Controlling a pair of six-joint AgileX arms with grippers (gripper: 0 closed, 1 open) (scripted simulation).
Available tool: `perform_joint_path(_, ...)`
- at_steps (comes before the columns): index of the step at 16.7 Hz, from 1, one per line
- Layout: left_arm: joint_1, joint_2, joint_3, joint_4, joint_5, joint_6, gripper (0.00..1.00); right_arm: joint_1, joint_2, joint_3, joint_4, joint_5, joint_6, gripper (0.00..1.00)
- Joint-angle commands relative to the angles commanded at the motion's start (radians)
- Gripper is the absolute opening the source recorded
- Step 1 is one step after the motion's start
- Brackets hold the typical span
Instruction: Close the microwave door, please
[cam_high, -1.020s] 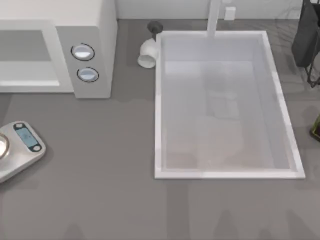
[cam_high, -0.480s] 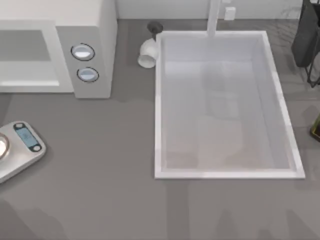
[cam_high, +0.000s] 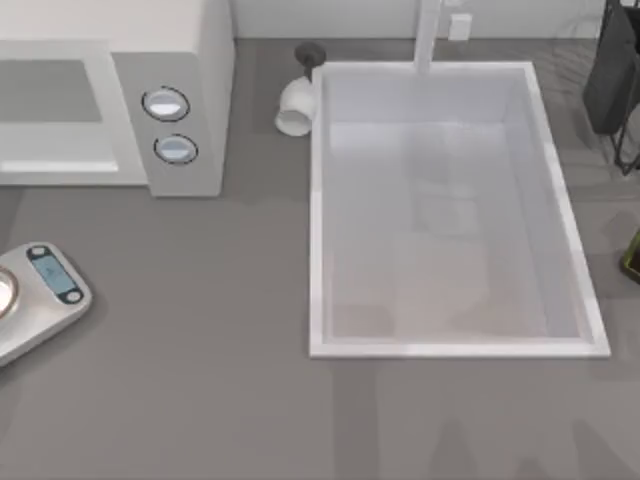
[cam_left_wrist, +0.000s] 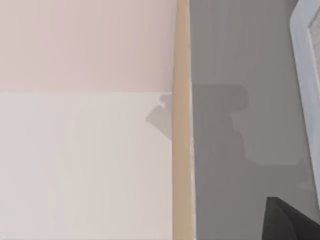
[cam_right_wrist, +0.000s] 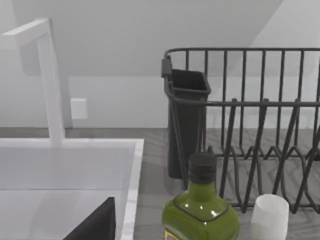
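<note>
- Top view puts the microwave (cam_high: 190, 100) in the far left corner of the table (cam_high: 200, 350). Its two knobs (cam_high: 166, 104) are on the right part of its front.
- Left of the knobs the front shows a grey recess with a pale floor. I take it for the open inside of the oven, so I judge the task is not yet done.
- I judge the microwave door hangs from the left side of the oven, beyond the left border of the top view. I cannot say at which angle it stands.
- When it is shut, the long side of the door should run from left to right along the front of the oven.
- Left wrist view shows a dark piece that I take for the left gripper (cam_left_wrist: 287, 222). It hangs over the grey table near the front edge (cam_left_wrist: 181, 150), with the open microwave door at one side. I cannot tell if it is wide or narrow.
- Right wrist view shows a dark piece of the right gripper (cam_right_wrist: 97, 225) beside the sink. It faces a green bottle (cam_right_wrist: 201, 210) and a dish rack (cam_right_wrist: 240, 100). I cannot tell its state either.
- From the left gripper the oven's open door is close by. The right gripper is farther from it, with the sink between.
- So the left arm is nearer, and I think it should get behind the door and push it toward the knobs.
</note>
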Motion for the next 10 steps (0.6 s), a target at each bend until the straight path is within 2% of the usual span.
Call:
perform_joint_path(3,0.016,0.070,0.062,-0.030,0.000,0.040,0.00,0.000,0.000,0.000,0.000,0.000,0.000,1.00)
perform_joint_path(10,0.012,0.076,0.048,-0.013,-0.001,0.042,0.00,0.000,0.000,0.000,0.000,0.000,0.000,1.00)
